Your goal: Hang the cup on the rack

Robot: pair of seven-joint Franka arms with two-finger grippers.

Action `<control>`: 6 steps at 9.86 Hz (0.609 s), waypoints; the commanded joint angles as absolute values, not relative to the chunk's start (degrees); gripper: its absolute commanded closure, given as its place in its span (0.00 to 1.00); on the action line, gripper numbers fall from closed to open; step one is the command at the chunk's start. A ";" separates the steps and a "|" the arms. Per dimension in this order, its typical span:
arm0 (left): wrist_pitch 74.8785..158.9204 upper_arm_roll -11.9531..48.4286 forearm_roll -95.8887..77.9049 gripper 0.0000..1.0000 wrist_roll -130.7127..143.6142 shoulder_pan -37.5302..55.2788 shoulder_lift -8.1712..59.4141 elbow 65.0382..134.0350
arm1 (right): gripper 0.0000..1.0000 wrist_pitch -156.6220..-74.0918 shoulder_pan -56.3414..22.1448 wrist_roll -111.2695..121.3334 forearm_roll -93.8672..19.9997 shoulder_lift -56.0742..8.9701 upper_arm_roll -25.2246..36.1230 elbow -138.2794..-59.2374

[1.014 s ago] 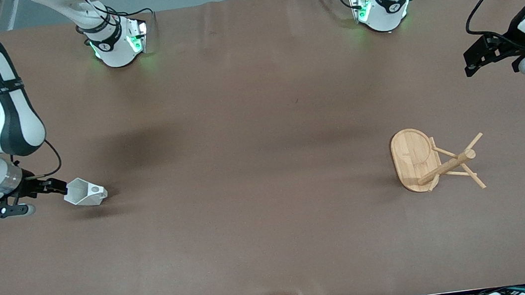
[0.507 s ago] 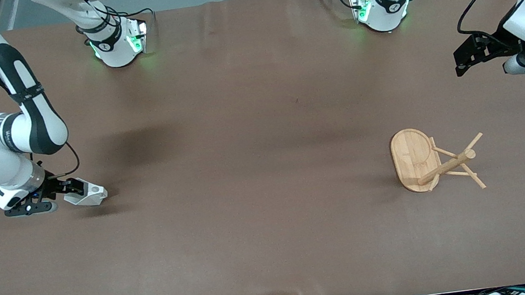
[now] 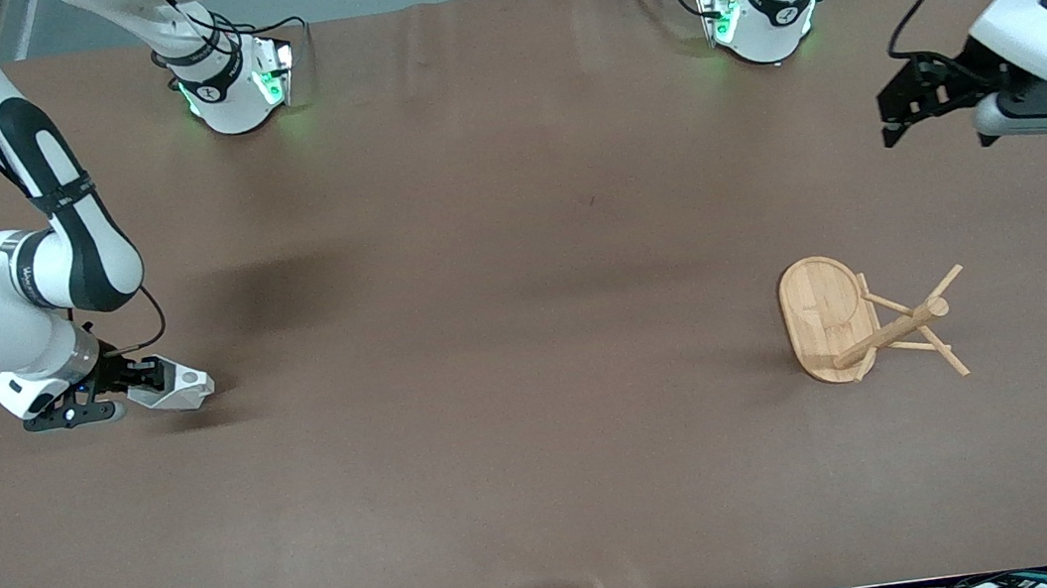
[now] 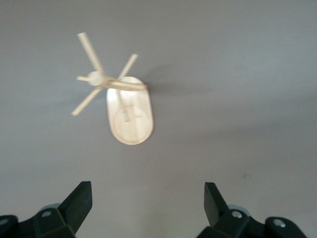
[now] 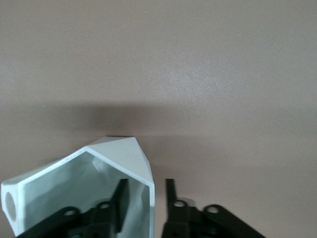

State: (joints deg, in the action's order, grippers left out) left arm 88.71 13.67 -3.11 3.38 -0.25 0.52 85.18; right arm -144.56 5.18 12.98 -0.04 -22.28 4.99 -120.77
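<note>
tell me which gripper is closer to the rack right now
Left. The left gripper hangs open in the air toward the left arm's end of the table, with the rack in its wrist view. The right gripper is at the cup, toward the right arm's end.

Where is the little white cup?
In the front view, the cup lies on the table at the right arm's end, the right gripper straddling its wall.
</note>
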 commanded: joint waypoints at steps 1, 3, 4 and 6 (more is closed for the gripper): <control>89.20 16.94 -8.94 0.00 3.34 0.17 2.11 84.99 | 1.00 -145.11 5.71 14.33 -1.23 -22.06 4.66 -120.94; 90.88 20.38 -9.31 0.00 3.51 2.19 2.20 84.99 | 1.00 -143.02 5.36 14.33 -1.23 -21.80 4.66 -119.19; 90.97 21.70 -9.40 0.00 3.60 3.94 2.28 85.08 | 1.00 -137.34 4.93 14.33 -1.23 -21.54 4.57 -115.61; 90.88 22.41 -9.49 0.00 3.25 9.03 3.51 85.25 | 1.00 -124.78 3.96 13.71 -1.49 -20.22 2.39 -106.66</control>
State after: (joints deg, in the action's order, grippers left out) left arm 90.84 22.13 -9.02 3.60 6.55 1.48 84.82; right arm -132.05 4.56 13.26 -0.28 -21.70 3.91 -112.07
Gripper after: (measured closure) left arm 0.000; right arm 0.952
